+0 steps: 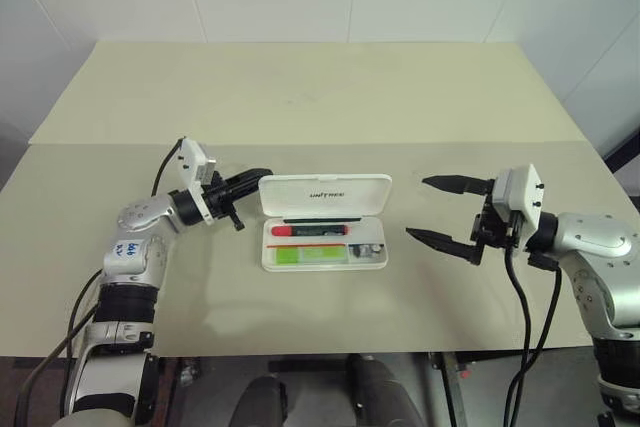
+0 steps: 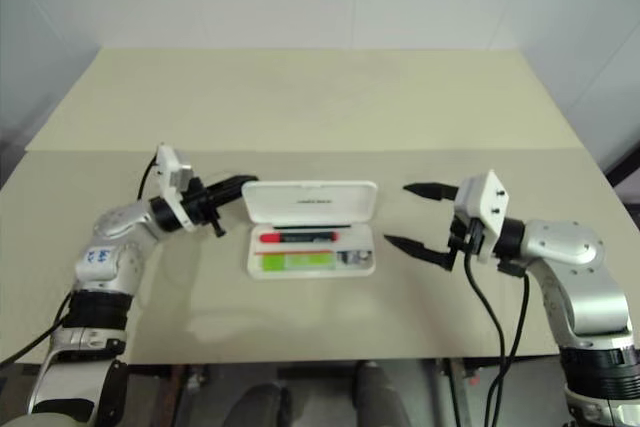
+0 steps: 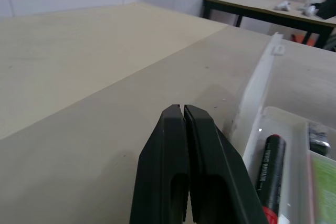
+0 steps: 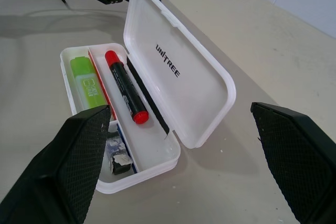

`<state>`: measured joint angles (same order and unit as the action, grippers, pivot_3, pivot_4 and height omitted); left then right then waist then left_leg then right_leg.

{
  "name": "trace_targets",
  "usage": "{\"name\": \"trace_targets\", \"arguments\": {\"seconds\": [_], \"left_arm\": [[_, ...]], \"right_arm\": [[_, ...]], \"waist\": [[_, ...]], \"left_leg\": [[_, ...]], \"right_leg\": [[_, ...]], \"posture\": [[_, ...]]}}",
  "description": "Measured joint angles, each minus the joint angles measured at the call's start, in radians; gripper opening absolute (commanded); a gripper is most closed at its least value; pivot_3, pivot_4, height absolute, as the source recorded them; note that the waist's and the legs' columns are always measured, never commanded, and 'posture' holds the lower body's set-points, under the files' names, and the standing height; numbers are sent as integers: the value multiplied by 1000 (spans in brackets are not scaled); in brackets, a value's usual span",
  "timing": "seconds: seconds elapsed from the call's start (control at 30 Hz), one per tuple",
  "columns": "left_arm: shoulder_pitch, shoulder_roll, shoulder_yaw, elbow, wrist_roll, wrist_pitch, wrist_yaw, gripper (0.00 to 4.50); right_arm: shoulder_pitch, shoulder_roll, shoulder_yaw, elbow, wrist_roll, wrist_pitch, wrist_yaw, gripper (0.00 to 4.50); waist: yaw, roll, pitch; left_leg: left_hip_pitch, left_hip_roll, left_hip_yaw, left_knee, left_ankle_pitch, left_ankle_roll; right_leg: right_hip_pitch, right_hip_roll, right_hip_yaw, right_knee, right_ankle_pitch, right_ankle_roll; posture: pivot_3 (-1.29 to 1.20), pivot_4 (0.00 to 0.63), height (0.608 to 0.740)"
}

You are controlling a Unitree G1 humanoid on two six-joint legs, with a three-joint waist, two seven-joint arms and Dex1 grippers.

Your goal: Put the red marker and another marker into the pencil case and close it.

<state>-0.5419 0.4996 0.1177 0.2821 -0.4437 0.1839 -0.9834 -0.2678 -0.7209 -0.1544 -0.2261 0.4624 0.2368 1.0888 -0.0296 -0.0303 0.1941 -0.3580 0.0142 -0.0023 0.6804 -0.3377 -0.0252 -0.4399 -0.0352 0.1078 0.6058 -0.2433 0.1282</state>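
I see the pencil case [image 1: 324, 223] lying open mid-worktop [image 1: 300, 97], lid raised and tilted back, "Unitree" print on its inner face. The red marker [image 1: 310, 230] lies in the tray's rear compartment, next to the hinge, red cap toward my left. The green marker [image 1: 312, 255] lies in the front compartment, parallel to it. A small dark-and-silver object [image 1: 368, 250] sits at the tray's right end. My left pincer [image 1: 252, 178] is closed, fingers pressed together and empty, level, its tips just behind the lid's upper left corner; I cannot tell whether they touch the lid. My right pincer [image 1: 440, 209] stands wide open and empty, pointing toward the case from its right side, clearly apart from it, with bare worktop between the tips and the tray.
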Motion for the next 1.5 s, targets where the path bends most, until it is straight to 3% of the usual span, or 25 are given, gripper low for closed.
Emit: {"name": "trace_targets", "arguments": {"seconds": [0.5,1.5], "left_arm": [[45,120,-177,-44,136,-213,-294,33],[2,93,-352,-160,224,-8,-285,33]], "right_arm": [[3,9,25,-2,0,0,-17,4500],[86,54,29,-128,0,8,-159,4500]], "waist": [[0,0,0],[0,0,0]], "left_leg": [[0,0,0,0,0,0],[6,1,-2,0,-1,2]], "right_leg": [[0,0,0,-1,0,0],[11,2,0,-5,0,0]], "posture": [[0,150,740],[0,150,740]]}}
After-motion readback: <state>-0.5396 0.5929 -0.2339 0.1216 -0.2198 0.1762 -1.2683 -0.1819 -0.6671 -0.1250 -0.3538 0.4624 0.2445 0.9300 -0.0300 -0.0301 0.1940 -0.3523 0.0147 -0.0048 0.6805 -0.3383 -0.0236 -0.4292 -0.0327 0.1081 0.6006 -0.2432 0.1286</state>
